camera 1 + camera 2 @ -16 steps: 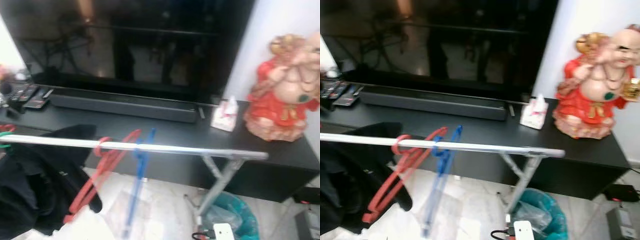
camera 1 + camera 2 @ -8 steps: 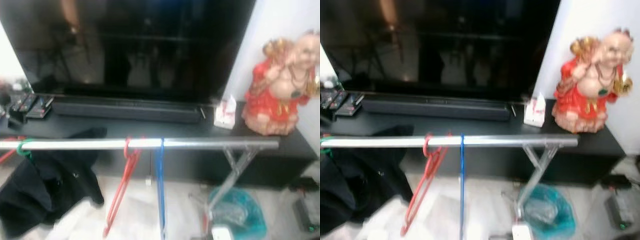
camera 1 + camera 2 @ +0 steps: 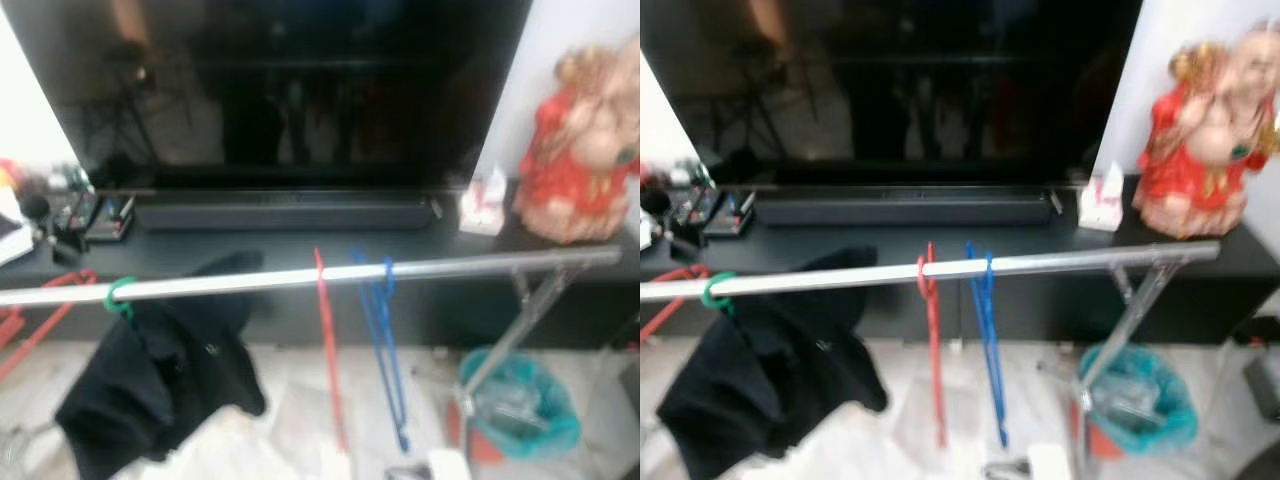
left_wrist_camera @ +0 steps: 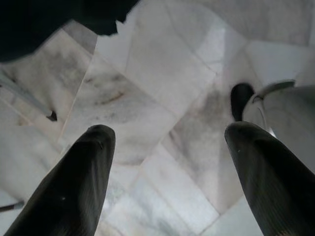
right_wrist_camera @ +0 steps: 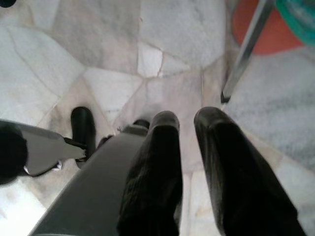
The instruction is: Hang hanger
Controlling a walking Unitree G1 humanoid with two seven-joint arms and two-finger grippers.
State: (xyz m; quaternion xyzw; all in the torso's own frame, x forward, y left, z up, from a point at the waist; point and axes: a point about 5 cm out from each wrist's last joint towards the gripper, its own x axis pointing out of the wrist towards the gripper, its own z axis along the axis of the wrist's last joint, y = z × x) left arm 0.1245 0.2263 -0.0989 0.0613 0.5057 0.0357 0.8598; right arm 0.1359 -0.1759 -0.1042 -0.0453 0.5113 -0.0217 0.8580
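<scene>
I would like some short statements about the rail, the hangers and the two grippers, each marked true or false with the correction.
1. The red hanger and the blue hanger both hang on the silver rail. True.
2. The black garment hangs on a red hanger. False: its hook is green.
3. The left gripper holds a hanger. False: its fingers are wide apart, with floor between them.
4. The right gripper points down at the marble floor, fingers nearly together. True.
5. The red figurine stands on the floor. False: it stands on the black TV unit.
</scene>
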